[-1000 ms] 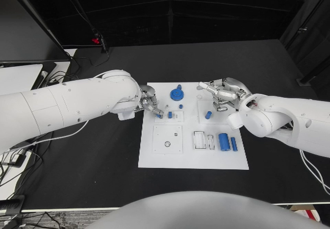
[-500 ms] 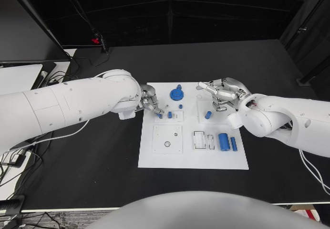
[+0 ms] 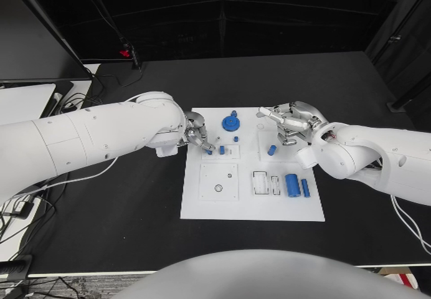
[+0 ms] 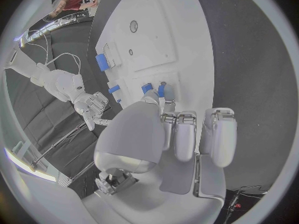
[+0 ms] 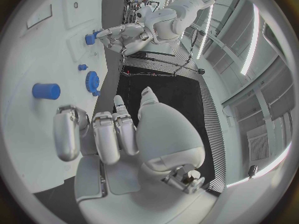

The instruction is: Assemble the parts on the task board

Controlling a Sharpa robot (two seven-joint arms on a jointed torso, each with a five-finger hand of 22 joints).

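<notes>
The white task board [image 3: 199, 205] lies mid-table. My left hand [image 3: 196, 137] reaches over its upper left corner, its fingertips pinching a small blue part [image 3: 208, 151], [image 4: 147, 88]. A second small blue part [image 3: 222, 149], [image 4: 163, 90] stands just beside it. Further back on the board sits a blue gear [image 3: 231, 123], [image 5: 92, 79]. My right hand [image 3: 289, 124] hovers over the upper right of the board with its fingers loosely apart and nothing in them. A short blue cylinder [image 3: 271, 150], [image 5: 47, 90] stands just in front of it.
A larger blue cylinder [image 3: 293, 185] and a blue bar [image 3: 305, 187] lie at the board's right side, next to rectangular slots [image 3: 260, 183]. A tiny blue part [image 3: 236, 139] sits below the gear. Cables trail over the table's left side [image 3: 89, 99].
My left arm has edged slightly to the right, its fingertips staying at the small blue part. The right hand has barely moved.
</notes>
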